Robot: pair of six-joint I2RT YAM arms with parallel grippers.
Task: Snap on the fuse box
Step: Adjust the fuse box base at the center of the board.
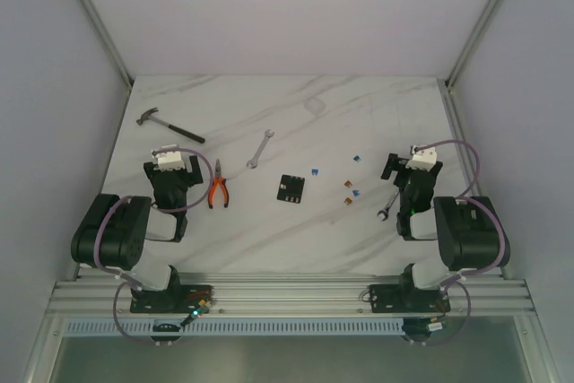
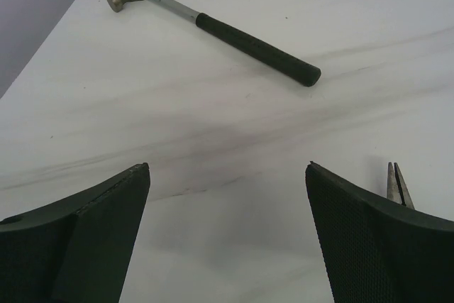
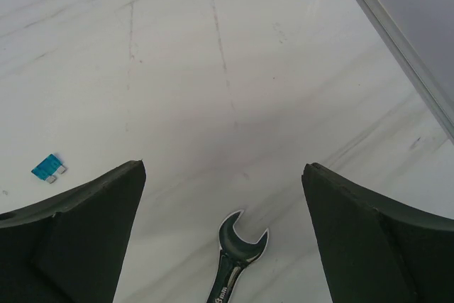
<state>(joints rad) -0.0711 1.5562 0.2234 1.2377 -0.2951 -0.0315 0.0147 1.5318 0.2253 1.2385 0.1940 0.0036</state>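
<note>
Both spread wide and empty, left end effector (image 2: 227, 166), right end effector (image 3: 224, 164), fuse box (image 1: 290, 187) between, contents unclear

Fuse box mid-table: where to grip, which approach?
I'd pinch the fuse box across its left and right edges, straight down from above. It lies flat on the table, a low block, so only its side walls give opposing faces.

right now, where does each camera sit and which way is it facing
top external: above and behind the arms, looking down on the table, fuse box and both arms.
left wrist: on the left gripper, facing the far left corner; its open jaws frame the hammer.
right wrist: on the right gripper, facing the far right; open jaws, a wrench head between them.
shared: top and left wrist both show hammer and pliers.
</note>
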